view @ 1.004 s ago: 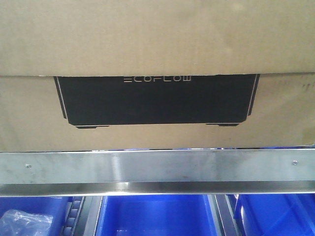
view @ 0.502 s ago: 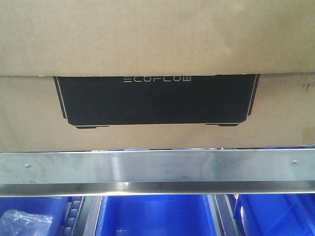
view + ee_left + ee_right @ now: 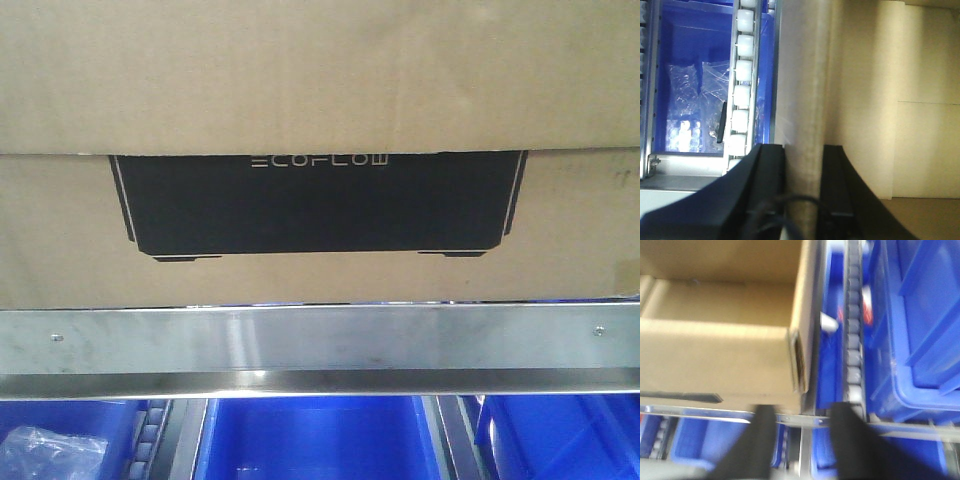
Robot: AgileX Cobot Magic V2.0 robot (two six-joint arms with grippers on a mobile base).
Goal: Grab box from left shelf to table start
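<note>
Exterior front-facing view: the ECOFLOW box [image 3: 320,90] fills the upper frame on the left shelf [image 3: 320,340], with blue bins [image 3: 310,440] below the steel rail. At lower centre of the left wrist view, the left gripper [image 3: 803,150] seems clamped on the box wall. The blurred right gripper [image 3: 804,410] is spread below the box corner, holding nothing.

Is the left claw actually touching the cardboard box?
Touching. Left wrist view: the left gripper straddles the box wall, both black fingers flush against the cardboard, no gap.
</note>
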